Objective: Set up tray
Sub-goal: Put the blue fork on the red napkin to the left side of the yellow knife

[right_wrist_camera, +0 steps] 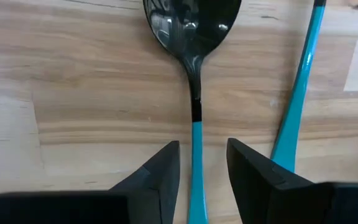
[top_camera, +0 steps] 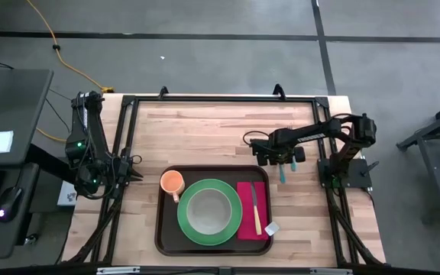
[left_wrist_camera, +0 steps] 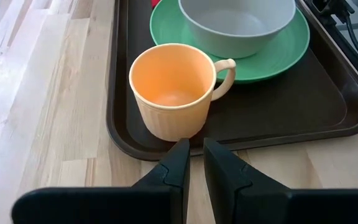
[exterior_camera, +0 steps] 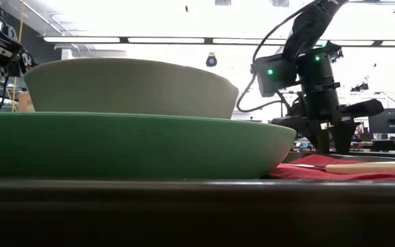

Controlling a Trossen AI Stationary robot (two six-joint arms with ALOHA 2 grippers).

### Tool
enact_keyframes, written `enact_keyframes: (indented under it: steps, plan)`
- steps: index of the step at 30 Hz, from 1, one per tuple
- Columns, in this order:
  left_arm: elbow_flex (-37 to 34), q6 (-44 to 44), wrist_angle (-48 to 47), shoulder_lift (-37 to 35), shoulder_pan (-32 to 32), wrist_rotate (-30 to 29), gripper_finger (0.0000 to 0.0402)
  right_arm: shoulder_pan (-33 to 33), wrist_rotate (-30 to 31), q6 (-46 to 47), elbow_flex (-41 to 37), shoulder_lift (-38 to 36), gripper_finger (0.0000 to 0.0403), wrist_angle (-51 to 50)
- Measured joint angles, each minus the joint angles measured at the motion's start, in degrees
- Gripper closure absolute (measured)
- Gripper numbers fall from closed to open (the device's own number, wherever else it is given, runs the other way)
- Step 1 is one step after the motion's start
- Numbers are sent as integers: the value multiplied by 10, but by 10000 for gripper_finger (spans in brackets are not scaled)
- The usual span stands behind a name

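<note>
Your right gripper [right_wrist_camera: 202, 163] straddles the spoon's [right_wrist_camera: 191, 37] handle, fingers apart, not clamped. Your left gripper [left_wrist_camera: 194, 163] waits beside the tray [left_wrist_camera: 278, 121], nearly closed, empty.

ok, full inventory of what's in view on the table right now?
tray: 1, dark brown, front centre of table
plate: 1, green, on tray
bowl: 1, grey-white, on plate
mug: 1, orange, tray's left end beside plate
napkin: 1, red, tray's right end
knife: 1, pale handle, on napkin
spoon: 1, black bowl, teal handle, on wood right of tray
second utensil: 1, teal handle, beside spoon, head not visible
table: 1, light wood
left gripper: narrow gap, empty, at tray's left edge by mug
right gripper: open, straddling spoon handle
</note>
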Motion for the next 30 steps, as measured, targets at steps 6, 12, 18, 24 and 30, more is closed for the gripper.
enact_keyframes:
  steps: [6,12,18,24,30]
  plan:
    - [0,0,0,0,0,0,323,0,-1,-2,0,0,322,4]
    - [0,0,0,0,0,0,323,0,-2,-4,0,0,354,7]
    - [0,0,0,0,0,0,323,0,-2,-4,0,0,374,7]
    - [0,0,0,0,0,0,323,0,-1,-4,0,1,386,5]
    - [0,0,0,0,0,0,323,0,-2,-4,0,1,385,5]
